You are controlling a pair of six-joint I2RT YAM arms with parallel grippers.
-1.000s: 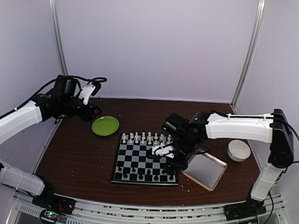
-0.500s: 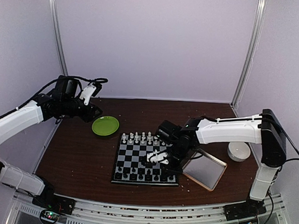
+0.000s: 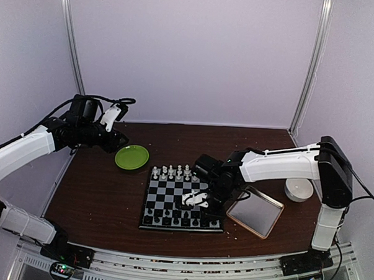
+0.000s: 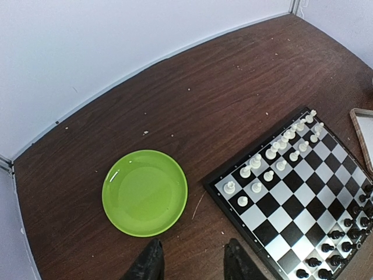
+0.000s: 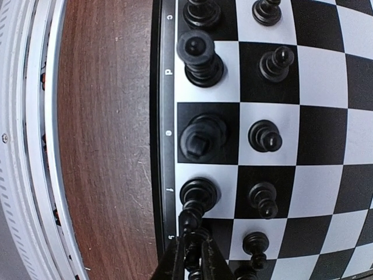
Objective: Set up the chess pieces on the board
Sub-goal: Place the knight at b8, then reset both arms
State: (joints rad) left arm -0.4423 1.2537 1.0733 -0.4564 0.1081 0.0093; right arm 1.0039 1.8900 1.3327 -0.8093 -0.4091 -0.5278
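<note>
- The left arm is raised at the far-left side of the counter (image 3: 91, 191). Its left pincer (image 3: 113, 132) hangs above the green plate (image 3: 131, 157), well apart from the board (image 3: 166, 198).
- In the left wrist view the left pincer (image 4: 192, 262) is released. Its two dark fingers (image 4: 151, 265) stand apart with nothing between them.
- The right arm reaches in from the right and bends down over the board's right half. Its right pincer (image 3: 197, 199) is low over the squares.
- The right wrist view shows the right pincer (image 5: 193, 256) drawn narrow. Its fingers (image 5: 173, 265) sit on either side of a black piece (image 5: 190, 224) in the near edge row, by the letter strip. Whether they pinch it or have let go, I cannot tell.
- The white chess pieces (image 3: 179, 172) line the board's far rows and the black pieces (image 3: 171, 221) its near rows.
- From above, the right arm hides the far-right corner squares, and the piece types are too small to name.
- The left wrist view cuts off the board (image 4: 280, 198) at the right and bottom edges.
- The metal tray (image 3: 257, 212) lies just right of the board, and a white bowl (image 3: 298, 187) sits beyond it.
</note>
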